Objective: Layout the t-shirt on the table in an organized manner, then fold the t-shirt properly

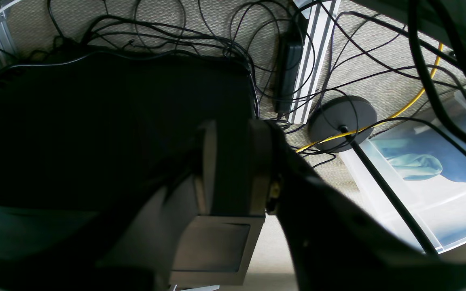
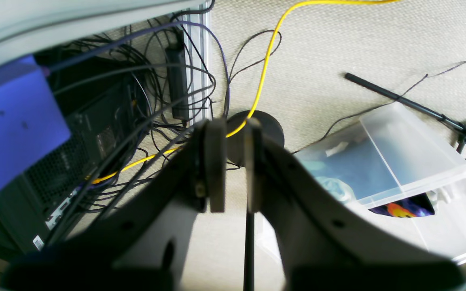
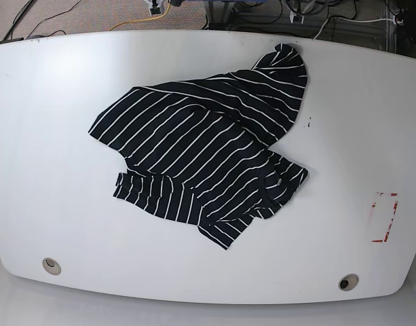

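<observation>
The t-shirt (image 3: 208, 156), black with thin white stripes, lies crumpled in the middle of the white table (image 3: 58, 102). One part is folded over toward the back right and a sleeve sticks out at the front left. The tips of both grippers show at the top edge of the base view. In the left wrist view my left gripper (image 1: 233, 137) hangs over the floor, its jaws a little apart and empty. In the right wrist view my right gripper (image 2: 236, 137) also hangs over the floor, jaws apart by a narrow gap and empty. Neither wrist view shows the t-shirt or the table top.
A red rectangular mark (image 3: 384, 217) sits near the table's right edge, and two round metal holes (image 3: 51, 265) (image 3: 348, 281) sit near its front. Below the grippers are tangled cables, a round stand base (image 1: 342, 121), a dark case (image 1: 95, 121) and a clear plastic bin (image 2: 399, 161).
</observation>
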You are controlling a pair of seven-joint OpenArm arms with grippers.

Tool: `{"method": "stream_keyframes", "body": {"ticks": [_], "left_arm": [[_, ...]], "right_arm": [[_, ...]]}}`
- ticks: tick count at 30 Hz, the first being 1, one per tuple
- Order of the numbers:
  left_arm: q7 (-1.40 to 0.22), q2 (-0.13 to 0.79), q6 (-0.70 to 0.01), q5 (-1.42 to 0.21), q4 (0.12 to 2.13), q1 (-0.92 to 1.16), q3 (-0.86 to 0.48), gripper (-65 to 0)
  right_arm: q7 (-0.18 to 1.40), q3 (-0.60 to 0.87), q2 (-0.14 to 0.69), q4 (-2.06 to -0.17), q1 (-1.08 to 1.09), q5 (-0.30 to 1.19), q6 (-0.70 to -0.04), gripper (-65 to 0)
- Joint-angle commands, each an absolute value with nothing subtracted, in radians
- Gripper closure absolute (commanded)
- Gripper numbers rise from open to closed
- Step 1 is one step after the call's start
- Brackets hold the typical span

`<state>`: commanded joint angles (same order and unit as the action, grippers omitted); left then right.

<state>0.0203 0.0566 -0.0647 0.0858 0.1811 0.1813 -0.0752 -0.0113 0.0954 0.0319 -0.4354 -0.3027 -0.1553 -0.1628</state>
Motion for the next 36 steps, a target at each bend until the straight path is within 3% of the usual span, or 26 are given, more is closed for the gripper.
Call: {"method": "stream_keyframes", "body": {"ticks": [36], "left_arm": [[0.028, 0.053, -0.071, 0.091, 0.196, 0.174, -0.077, -11.9]], "right_arm": [[-0.016, 0.088, 0.025, -0.435, -0.257, -0.153, -0.165, -7.9]]}}
